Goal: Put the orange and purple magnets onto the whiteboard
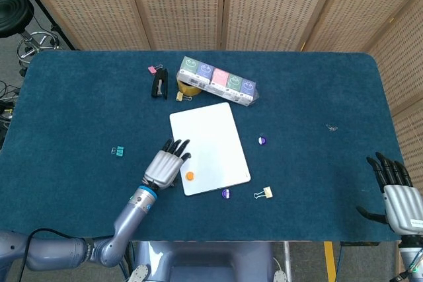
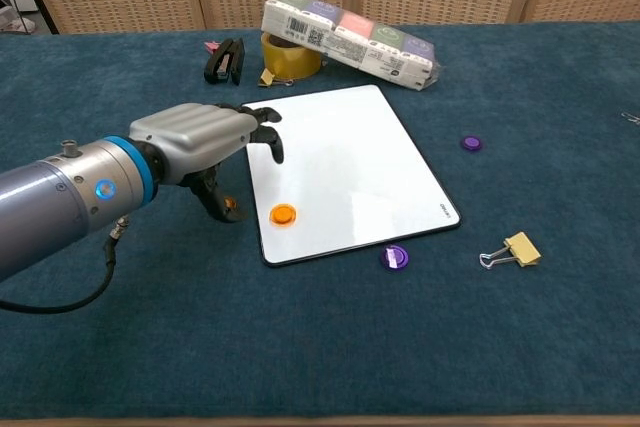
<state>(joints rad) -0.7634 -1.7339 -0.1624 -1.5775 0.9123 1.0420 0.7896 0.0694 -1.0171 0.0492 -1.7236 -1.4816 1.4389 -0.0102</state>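
One small round orange magnet (image 2: 283,214) lies on flat white rectangular whiteboard (image 2: 343,168), near lower left corner. Second orange disc (image 2: 230,206) on blue felt beside board's left edge, partly hidden under left hand (image 2: 205,139). Left hand holds nothing, fingers loosely curved above it. Two purple round magnets off board: one (image 2: 395,257) just below bottom edge, one (image 2: 471,143) to right. Right hand (image 1: 400,197) idle, fingers spread, at right table edge. Judgement: discs light, rigid, thin, low-profile; pinch by rim between thumb and fingertip; likely snap onto board when near.

Both hands (image 1: 164,168) (image 1: 402,204) seemingly empty, fingers apart
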